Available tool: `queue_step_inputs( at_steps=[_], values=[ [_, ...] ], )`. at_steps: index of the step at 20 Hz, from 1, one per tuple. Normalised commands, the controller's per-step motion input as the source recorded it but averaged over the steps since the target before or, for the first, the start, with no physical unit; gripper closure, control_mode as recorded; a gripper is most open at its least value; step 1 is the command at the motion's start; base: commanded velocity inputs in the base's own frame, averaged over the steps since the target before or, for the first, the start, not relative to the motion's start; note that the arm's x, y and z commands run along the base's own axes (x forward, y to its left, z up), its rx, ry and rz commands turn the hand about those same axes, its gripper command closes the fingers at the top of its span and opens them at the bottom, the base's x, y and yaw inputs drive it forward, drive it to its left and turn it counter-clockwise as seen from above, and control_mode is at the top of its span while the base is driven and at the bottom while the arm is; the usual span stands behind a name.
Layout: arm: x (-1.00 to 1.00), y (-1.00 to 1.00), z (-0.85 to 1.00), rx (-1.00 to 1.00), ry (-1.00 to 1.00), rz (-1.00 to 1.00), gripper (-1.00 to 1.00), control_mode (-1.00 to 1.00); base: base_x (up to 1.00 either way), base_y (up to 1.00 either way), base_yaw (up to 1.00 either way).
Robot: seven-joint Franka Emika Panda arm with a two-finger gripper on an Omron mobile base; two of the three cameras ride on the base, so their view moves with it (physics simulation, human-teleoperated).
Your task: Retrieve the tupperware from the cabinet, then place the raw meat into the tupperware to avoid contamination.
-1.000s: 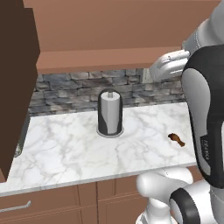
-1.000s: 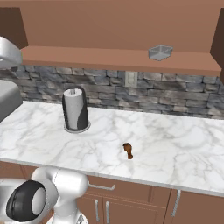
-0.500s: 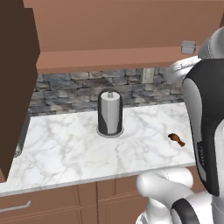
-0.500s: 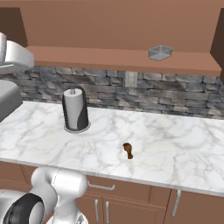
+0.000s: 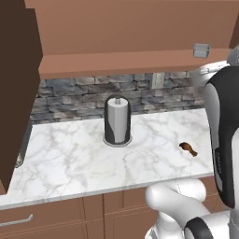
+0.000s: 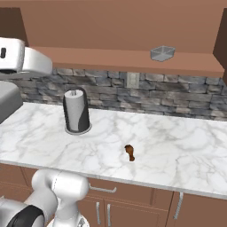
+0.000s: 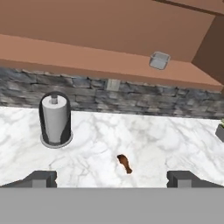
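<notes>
cabinet [image 6: 133,31] open, tupperware [image 6: 162,53] alone on shelf; paper towel roll [image 6: 76,111] well left of raw meat [image 6: 129,152].

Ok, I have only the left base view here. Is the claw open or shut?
Observer: Open. In the hand view the claw has its two tips far apart, over the front of the counter.
Operator: Is there something inside the tupperware?
Observer: The hand view looks into the tupperware from above. It seems empty, and it stands upright on the bottom of the cabinet.
Operator: What lies right of the meat?
Observer: Past the meat there is a grey-green thing, cut off by the edge of the hand view. I cannot tell what it is.
</notes>
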Motion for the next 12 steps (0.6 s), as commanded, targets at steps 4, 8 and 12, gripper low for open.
queue_step_inputs(
  at_steps=[4, 8, 12],
  values=[
    [0.07, -0.35, 0.06, 0.05, -0.03, -0.08, -1.00, -1.00, 0.00, 0.00, 0.00],
    [0.09, -0.38, 0.11, 0.07, -0.01, -0.06, -1.00, -1.00, 0.00, 0.00, 0.00],
    [0.02, -0.39, 0.12, 0.10, 0.02, -0.06, -1.00, -1.00, 0.00, 0.00, 0.00]
  ],
)
